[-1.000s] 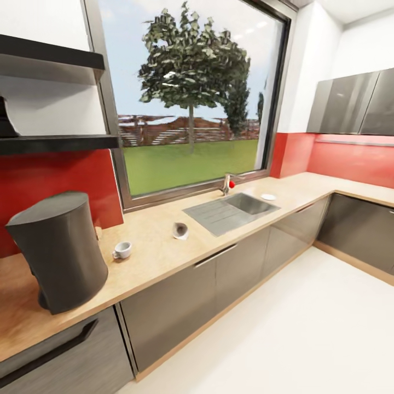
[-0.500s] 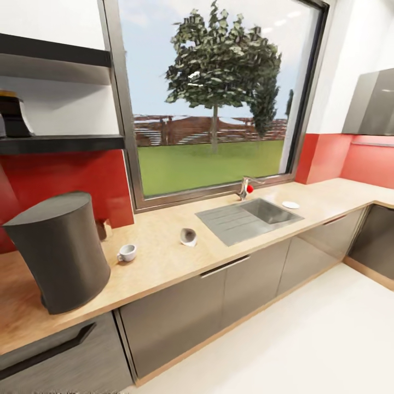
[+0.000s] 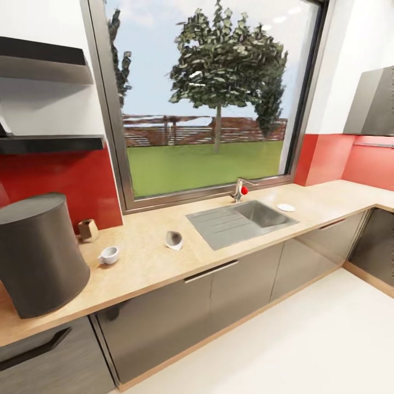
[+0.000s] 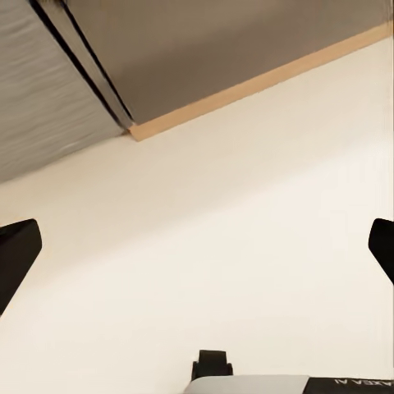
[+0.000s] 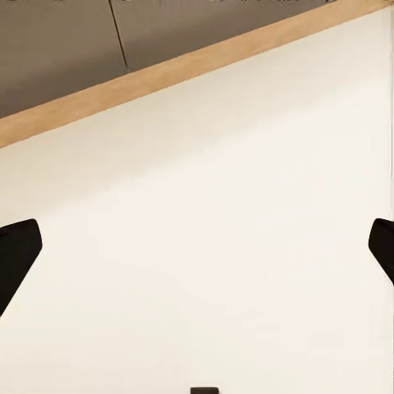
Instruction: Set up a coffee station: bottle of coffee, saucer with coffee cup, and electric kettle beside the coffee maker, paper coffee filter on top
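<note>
The charcoal coffee maker (image 3: 38, 254) stands at the left end of the wood-grain kitchen countertop (image 3: 148, 268). A small white coffee cup (image 3: 109, 255) sits to its right. Further right the white paper coffee filter (image 3: 174, 239) lies near the steel sink (image 3: 243, 219). The white saucer (image 3: 285, 207) rests just right of the sink. The thin black kitchen shelf (image 3: 52, 144) hangs on the wall above the coffee maker. The edge of the bottle of coffee shows on the shelf at the left edge of the picture, and the electric kettle is out of view. My left gripper (image 4: 197, 254) and right gripper (image 5: 197, 254) both hang open over the white floor, holding nothing.
A small brown box (image 3: 87, 230) stands against the red backsplash behind the cup. A tap (image 3: 239, 190) with a red knob rises behind the sink. A thicker black board (image 3: 44, 57) hangs above the shelf. Grey cabinet fronts (image 3: 219, 295) run under the counter.
The head camera has moved, so the whole picture has shifted left. The things on the counter stand where they were.
</note>
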`<state>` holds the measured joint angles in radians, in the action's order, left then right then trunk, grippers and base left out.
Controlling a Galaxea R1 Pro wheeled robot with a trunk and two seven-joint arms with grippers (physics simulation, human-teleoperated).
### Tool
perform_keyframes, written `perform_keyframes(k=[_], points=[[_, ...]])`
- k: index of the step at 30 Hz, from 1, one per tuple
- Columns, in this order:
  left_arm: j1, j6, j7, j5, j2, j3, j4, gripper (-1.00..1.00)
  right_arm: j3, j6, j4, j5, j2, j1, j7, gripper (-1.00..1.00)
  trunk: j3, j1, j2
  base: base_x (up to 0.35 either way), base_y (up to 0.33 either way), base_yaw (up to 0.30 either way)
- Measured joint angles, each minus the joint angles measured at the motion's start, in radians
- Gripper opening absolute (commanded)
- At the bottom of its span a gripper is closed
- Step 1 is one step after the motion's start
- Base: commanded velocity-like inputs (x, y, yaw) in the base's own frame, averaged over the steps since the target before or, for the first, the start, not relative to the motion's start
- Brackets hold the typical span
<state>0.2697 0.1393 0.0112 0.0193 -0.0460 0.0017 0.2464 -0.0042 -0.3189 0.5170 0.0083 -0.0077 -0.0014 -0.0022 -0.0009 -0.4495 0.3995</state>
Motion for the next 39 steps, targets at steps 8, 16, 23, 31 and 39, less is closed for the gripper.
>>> perform_keyframes(k=[8,16,23,31,39], points=[[0.0,0.0,0.0,0.001,-0.001,0.001,0.0,1.0,0.0,0.001,0.001,0.0,0.0,0.0,0.001,1.0,0.0,0.0,0.0,0.091,-0.313,0.0],[0.0,0.0,0.0,0.002,-0.004,0.001,0.0,1.0,0.0,0.001,0.002,0.0,0.0,0.0,0.001,1.0,0.0,0.0,0.0,0.133,-0.312,0.0],[0.0,0.001,0.0,0.002,-0.011,0.001,0.0,1.0,0.006,0.0,0.002,-0.001,0.001,0.0,0.006,1.0,0.0,0.0,0.0,0.154,-0.31,0.066],[0.0,0.001,0.0,0.001,-0.011,0.0,0.002,1.0,0.006,0.001,-0.001,0.0,0.002,0.0,0.005,1.0,0.0,0.0,0.0,0.053,-0.109,0.235],[0.006,0.005,-0.011,0.0,-0.008,-0.006,0.058,1.0,0.006,0.001,-0.005,0.0,0.002,0.0,0.002,1.0,0.0,0.0,0.0,0.003,-0.006,0.036]])
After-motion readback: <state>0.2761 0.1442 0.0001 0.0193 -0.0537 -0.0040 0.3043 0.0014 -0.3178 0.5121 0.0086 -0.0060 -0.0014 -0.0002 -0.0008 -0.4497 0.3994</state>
